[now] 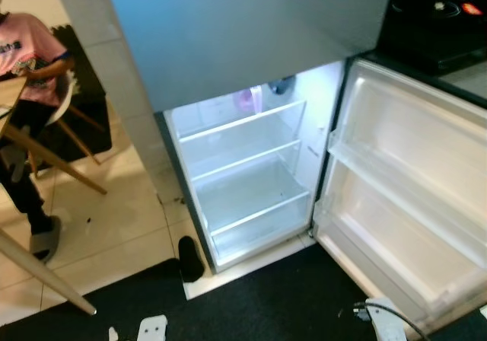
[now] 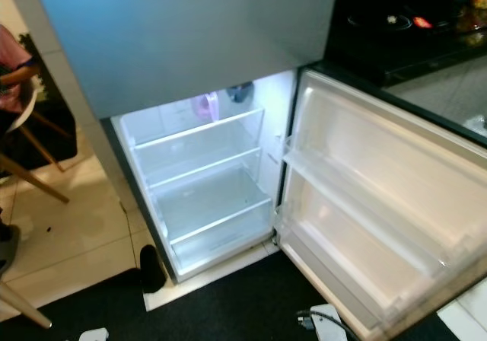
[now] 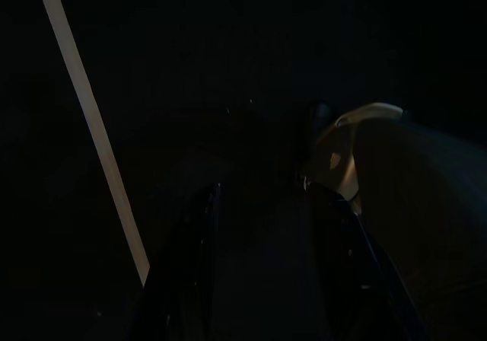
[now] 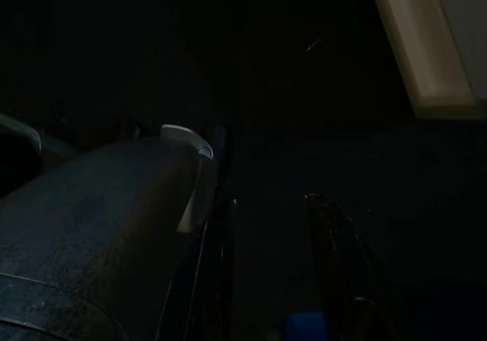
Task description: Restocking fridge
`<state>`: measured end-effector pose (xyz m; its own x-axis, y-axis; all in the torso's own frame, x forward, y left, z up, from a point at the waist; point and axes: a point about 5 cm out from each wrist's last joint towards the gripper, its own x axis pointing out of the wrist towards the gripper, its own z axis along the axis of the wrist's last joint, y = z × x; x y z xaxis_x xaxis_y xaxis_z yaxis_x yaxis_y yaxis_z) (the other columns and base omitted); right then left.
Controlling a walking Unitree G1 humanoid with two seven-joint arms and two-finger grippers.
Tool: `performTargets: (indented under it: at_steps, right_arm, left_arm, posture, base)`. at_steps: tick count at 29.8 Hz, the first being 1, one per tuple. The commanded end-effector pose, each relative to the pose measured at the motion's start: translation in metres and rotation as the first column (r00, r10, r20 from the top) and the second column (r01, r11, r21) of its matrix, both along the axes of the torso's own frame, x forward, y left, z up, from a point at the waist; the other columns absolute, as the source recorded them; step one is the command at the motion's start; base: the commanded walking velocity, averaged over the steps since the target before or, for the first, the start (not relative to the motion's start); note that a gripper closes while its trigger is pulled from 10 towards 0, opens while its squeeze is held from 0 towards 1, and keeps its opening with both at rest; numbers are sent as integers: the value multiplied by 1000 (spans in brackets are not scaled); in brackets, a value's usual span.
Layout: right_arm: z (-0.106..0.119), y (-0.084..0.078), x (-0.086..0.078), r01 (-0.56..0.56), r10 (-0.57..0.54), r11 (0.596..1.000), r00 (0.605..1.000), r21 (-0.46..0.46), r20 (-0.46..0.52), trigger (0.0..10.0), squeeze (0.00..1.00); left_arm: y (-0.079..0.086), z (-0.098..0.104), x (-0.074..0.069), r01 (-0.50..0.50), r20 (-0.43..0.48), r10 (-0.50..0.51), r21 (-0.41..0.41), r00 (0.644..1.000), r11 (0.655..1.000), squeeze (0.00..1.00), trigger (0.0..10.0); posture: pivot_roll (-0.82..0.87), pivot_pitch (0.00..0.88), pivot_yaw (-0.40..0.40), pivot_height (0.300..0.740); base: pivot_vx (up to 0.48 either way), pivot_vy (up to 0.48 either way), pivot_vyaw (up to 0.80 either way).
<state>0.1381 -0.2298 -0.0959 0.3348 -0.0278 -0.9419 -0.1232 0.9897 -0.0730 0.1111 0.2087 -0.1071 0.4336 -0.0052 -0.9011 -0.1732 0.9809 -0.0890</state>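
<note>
Fridge (image 1: 251,181) dead ahead and below head camera, lower compartment open and lit, door (image 1: 411,196) swung wide to robot's right. Nothing to stock visible near either claw, so next move looks like fetch or approach, not placement

Left gripper (image 3: 262,269) hanging idle in shade: two black fingers (image 3: 186,272) faintly made out, apart with a clear dark gap, nothing between them. Right gripper (image 4: 266,272) same story, fingers spread, empty; blue patch low in its wrist view, can't tell what it is

Key relation: shelf opening forward and slightly left of centre, open door crowding the right side. Judging from that, left arm gets the cleaner straight-in line; right arm would have to reach around door edge

Fridge state: glass shelves (image 1: 243,120) running side to side, long axis across the opening, almost bare. Pink-white container (image 1: 247,99) and a dark round item (image 1: 280,87) at back of top shelf, too small to identify. Door bins (image 1: 396,185) look empty

Person (image 1: 30,59) in pink top seated on a chair well to the left. Dark object (image 1: 190,257) on floor just beside fridge's bottom left corner, possible trip point on approach
</note>
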Motion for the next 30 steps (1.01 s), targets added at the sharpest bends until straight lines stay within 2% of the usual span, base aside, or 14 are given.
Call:
performTargets:
  at_steps: [1,27,30]
  right_arm:
    - [1,2,3,-14,14,1000,1000,6,4,10000,0]
    - [2,6,9,-43,43,999,999,11,10,10000,0]
    - [2,6,10,-35,35,999,999,11,18,10000,0]
  left_arm:
    - [2,0,0,22,-5,-22,10,1000,1000,0,10000]
    - [-1,4,13,47,40,-46,-14,998,999,0,10000]
    - [0,4,13,47,41,-47,-15,998,999,0,10000]
  posture:
    - [-38,0,8,740]
    - [-35,0,15,740]
    - [-35,0,18,740]
  base:
    - [0,0,-763]
    - [0,0,-761]
    - [0,0,0]
